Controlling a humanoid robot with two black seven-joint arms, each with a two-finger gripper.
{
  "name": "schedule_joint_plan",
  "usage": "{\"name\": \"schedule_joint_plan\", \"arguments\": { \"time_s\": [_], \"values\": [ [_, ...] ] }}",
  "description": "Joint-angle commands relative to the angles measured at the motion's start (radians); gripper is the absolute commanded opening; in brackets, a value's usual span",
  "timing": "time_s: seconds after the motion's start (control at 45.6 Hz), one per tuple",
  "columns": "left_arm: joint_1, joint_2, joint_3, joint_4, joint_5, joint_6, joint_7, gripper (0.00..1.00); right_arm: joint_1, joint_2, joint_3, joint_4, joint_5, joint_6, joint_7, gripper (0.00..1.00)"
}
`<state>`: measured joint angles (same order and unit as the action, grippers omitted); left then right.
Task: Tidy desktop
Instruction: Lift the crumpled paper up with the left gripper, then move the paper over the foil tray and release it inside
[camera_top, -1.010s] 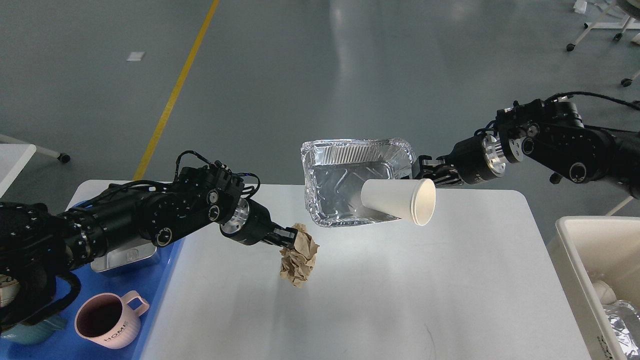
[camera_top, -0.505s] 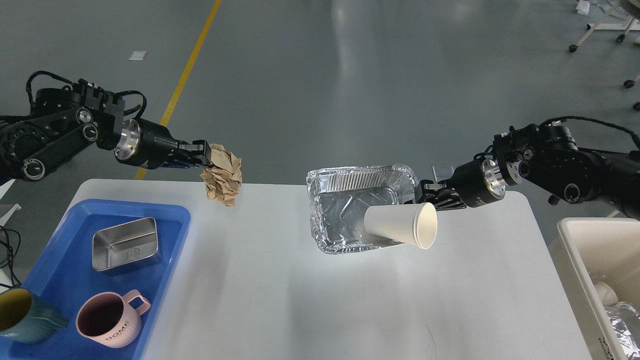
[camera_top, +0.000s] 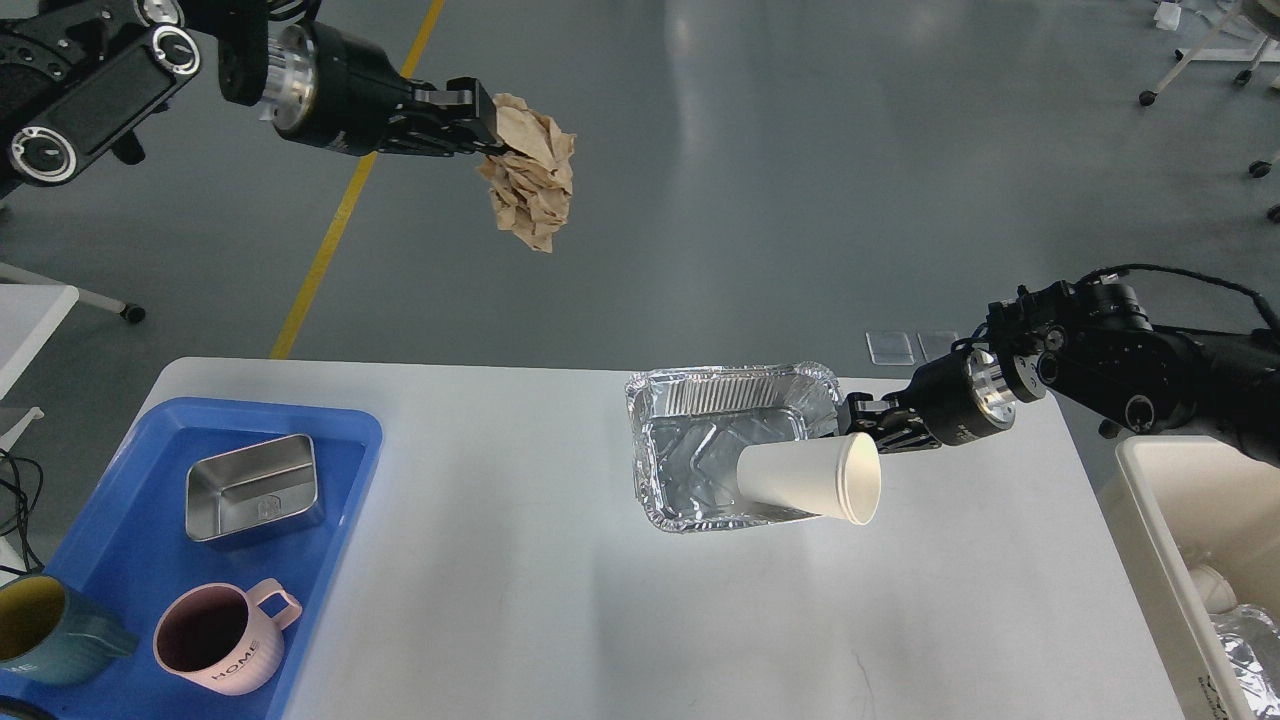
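Note:
The white desktop (camera_top: 560, 600) fills the lower middle of the head view. My left gripper (camera_top: 487, 128) is raised high at the upper left, shut on a crumpled brown paper ball (camera_top: 530, 172) that hangs over the table. My right gripper (camera_top: 852, 418) is shut on the right rim of a silver foil tray (camera_top: 700, 450), held tilted just above the desktop's far side. A white paper cup (camera_top: 812, 478) lies on its side in the tray, its mouth facing right.
A blue plastic tray (camera_top: 120, 560) at the left holds a steel box (camera_top: 252, 487), a pink mug (camera_top: 215, 640) and a teal mug (camera_top: 45, 632). A cream-white bin (camera_top: 1160, 520) at the right edge holds foil and white items.
My left arm has lifted the paper ball from just above the desktop up and back, high over the table. My right arm has lowered the foil tray with the cup toward the table.

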<state>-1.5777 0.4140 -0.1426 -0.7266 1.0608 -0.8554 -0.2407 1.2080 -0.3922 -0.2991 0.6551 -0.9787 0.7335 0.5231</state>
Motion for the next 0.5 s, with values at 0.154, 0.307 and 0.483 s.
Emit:
{"name": "schedule_joint_plan", "arguments": {
  "time_s": [0.154, 0.307, 0.483],
  "values": [
    [-0.002, -0.188, 0.018, 0.004, 0.01, 0.003, 0.034, 0.0, 0.001, 0.025, -0.002, -0.026, 0.0, 0.0, -0.001, 0.0],
    [0.01, -0.257, 0.084, 0.003, 0.016, 0.009, 0.034, 0.0, 0.005, 0.038, -0.002, -0.034, 0.0, 0.0, -0.001, 0.0],
    [0.031, -0.311, 0.115, 0.004, 0.018, 0.013, 0.035, 0.0, 0.01, 0.053, -0.002, -0.052, 0.002, 0.0, -0.001, 0.0]
  ]
}}
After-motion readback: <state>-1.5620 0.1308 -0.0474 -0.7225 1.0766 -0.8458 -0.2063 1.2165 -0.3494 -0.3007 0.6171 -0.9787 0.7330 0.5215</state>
